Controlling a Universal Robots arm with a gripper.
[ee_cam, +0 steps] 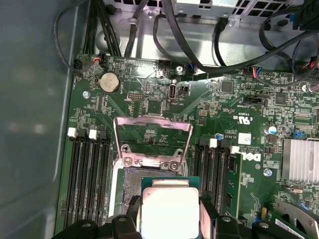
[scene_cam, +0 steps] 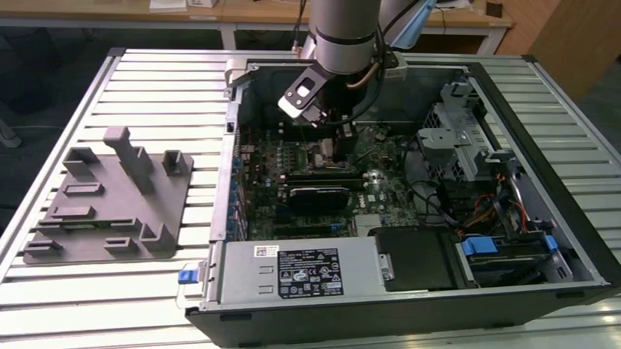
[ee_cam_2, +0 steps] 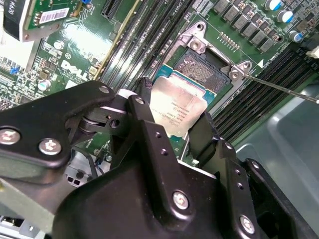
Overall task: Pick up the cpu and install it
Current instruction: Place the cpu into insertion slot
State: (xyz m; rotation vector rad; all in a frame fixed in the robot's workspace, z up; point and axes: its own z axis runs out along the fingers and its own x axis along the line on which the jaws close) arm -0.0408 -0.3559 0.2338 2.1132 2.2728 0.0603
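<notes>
The cpu [ee_cam_2: 178,107], a flat square chip with a shiny silver top and a thin green rim, sits between my two black fingers [ee_cam_2: 145,112]. My gripper [ee_cam_2: 174,118] is shut on it from two opposite sides. It hovers tilted, partly over the bare socket [ee_cam_2: 202,67] on the green motherboard. In the first wrist view the cpu [ee_cam: 169,209] overlaps the socket [ee_cam: 130,183], whose metal load plate [ee_cam: 152,137] stands swung open beside it. In the exterior view my gripper [scene_cam: 325,134] reaches down into the open computer case [scene_cam: 505,94].
Memory slots [ee_cam: 84,174] flank the socket on both sides. Black cables [ee_cam: 199,45] run along the case wall. A power supply [scene_cam: 296,269] and a drive cage [scene_cam: 461,142] fill the case. A grey fixture plate [scene_cam: 107,200] lies on the slatted table at the exterior view's left.
</notes>
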